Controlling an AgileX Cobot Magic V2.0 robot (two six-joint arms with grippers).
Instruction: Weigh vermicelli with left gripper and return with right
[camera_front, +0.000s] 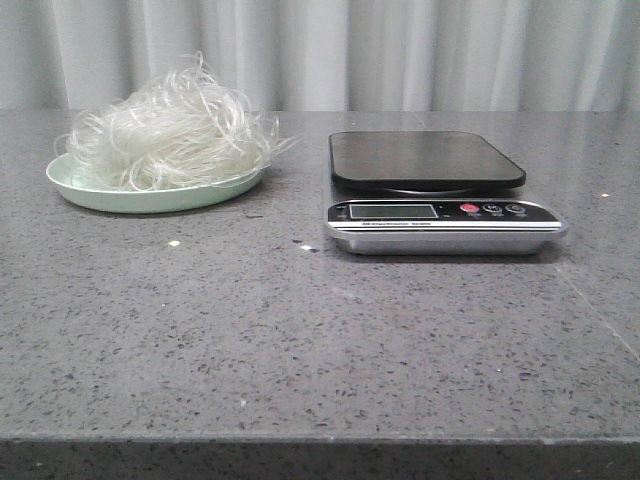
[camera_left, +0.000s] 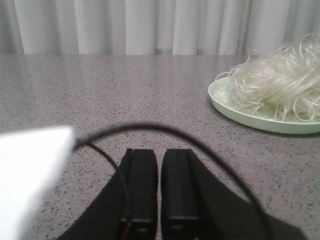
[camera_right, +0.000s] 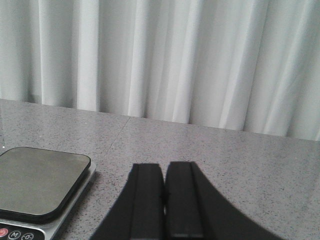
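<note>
The vermicelli (camera_front: 170, 135) is a fluffy whitish tangle heaped on a pale green plate (camera_front: 95, 192) at the back left of the table. It also shows in the left wrist view (camera_left: 280, 85), on the plate (camera_left: 235, 113). A kitchen scale (camera_front: 430, 190) with a bare dark platform stands right of the plate; its corner shows in the right wrist view (camera_right: 37, 182). My left gripper (camera_left: 160, 152) is shut and empty, low over the table, well short of the plate. My right gripper (camera_right: 165, 166) is shut and empty, beside the scale. Neither gripper shows in the front view.
The grey speckled table (camera_front: 300, 340) ends at a front edge near the camera. A pale curtain (camera_front: 400, 50) hangs behind the table. A black cable (camera_left: 150, 128) loops over my left gripper, and a blurred white shape (camera_left: 27, 175) lies beside it.
</note>
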